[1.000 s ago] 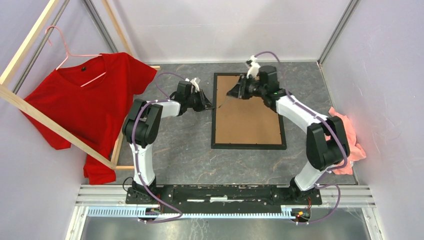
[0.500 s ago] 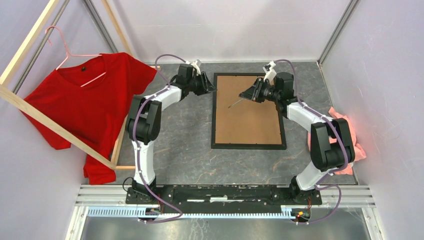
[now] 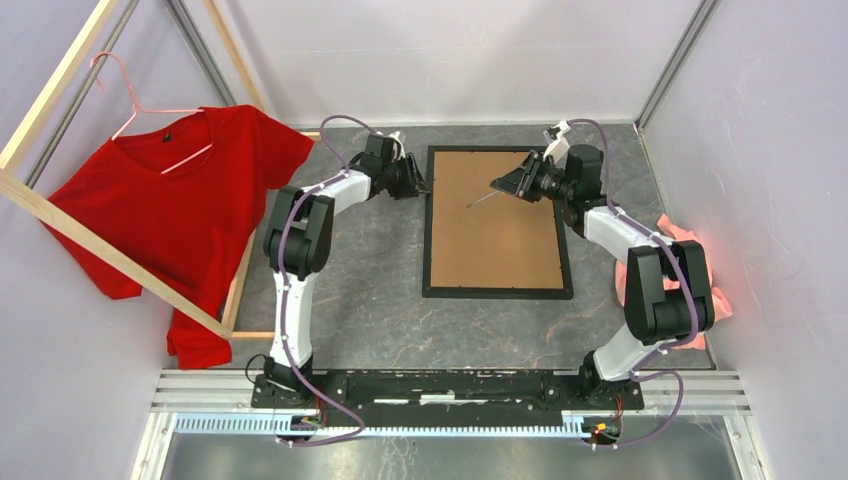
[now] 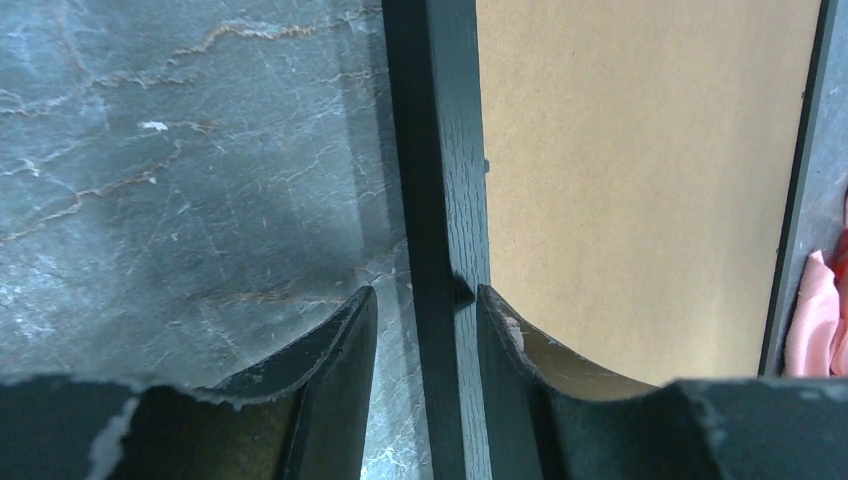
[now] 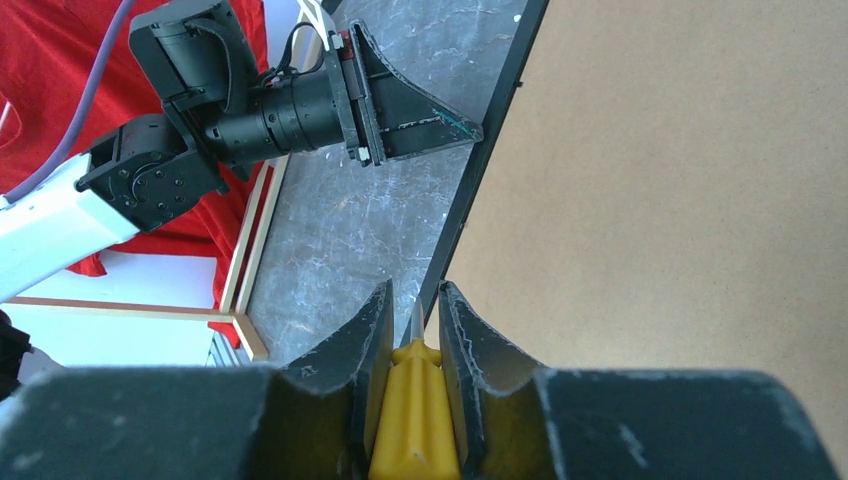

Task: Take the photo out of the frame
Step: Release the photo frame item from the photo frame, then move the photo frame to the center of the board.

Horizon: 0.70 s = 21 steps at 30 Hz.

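The black frame [image 3: 428,232] lies face down on the table, its brown backing board [image 3: 495,225] up. The photo is hidden beneath the board. My left gripper [image 3: 421,185] is at the frame's left rail near the far corner. In the left wrist view its jaws [image 4: 425,292] are open and straddle the rail [image 4: 450,180], the right finger [image 4: 500,330] close against it and a gap on the left. My right gripper [image 3: 503,185] hovers over the board's far part, shut on a yellow-handled screwdriver [image 5: 415,420]. The thin shaft [image 3: 480,200] points down-left over the board.
A red T-shirt [image 3: 170,210] on a pink hanger hangs from a pale wooden rack [image 3: 60,215] at the left. A pink cloth [image 3: 690,262] lies by the right wall beyond the right arm. Pale walls close in the back and the sides.
My left gripper moved along the frame's left rail toward the far corner and opened. My right gripper drew back to the right with the screwdriver.
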Motion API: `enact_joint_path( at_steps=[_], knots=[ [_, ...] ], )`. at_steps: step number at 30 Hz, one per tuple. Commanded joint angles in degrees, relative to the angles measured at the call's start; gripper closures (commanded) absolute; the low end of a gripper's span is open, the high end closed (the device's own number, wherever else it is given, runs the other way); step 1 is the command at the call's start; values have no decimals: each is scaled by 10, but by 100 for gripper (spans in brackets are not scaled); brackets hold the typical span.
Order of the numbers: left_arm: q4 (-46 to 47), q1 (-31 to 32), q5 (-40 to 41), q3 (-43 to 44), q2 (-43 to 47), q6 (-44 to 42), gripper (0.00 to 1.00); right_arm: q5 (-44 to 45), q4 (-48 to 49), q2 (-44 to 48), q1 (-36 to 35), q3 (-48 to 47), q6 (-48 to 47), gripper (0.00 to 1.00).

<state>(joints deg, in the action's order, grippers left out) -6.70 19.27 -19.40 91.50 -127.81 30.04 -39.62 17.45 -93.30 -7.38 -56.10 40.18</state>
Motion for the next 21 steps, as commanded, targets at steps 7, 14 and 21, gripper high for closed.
enact_joint_path(
  at_steps=[7,14,21],
  knots=[
    [-5,15,-1,15,-16,-27,52,29,12,8,3,7,-10,100],
    [3,23,-5,-16,-9,-24,63,31,8,1,4,6,-10,100],
    [33,26,-29,-86,23,-9,80,33,10,1,6,10,-11,100]
  ],
)
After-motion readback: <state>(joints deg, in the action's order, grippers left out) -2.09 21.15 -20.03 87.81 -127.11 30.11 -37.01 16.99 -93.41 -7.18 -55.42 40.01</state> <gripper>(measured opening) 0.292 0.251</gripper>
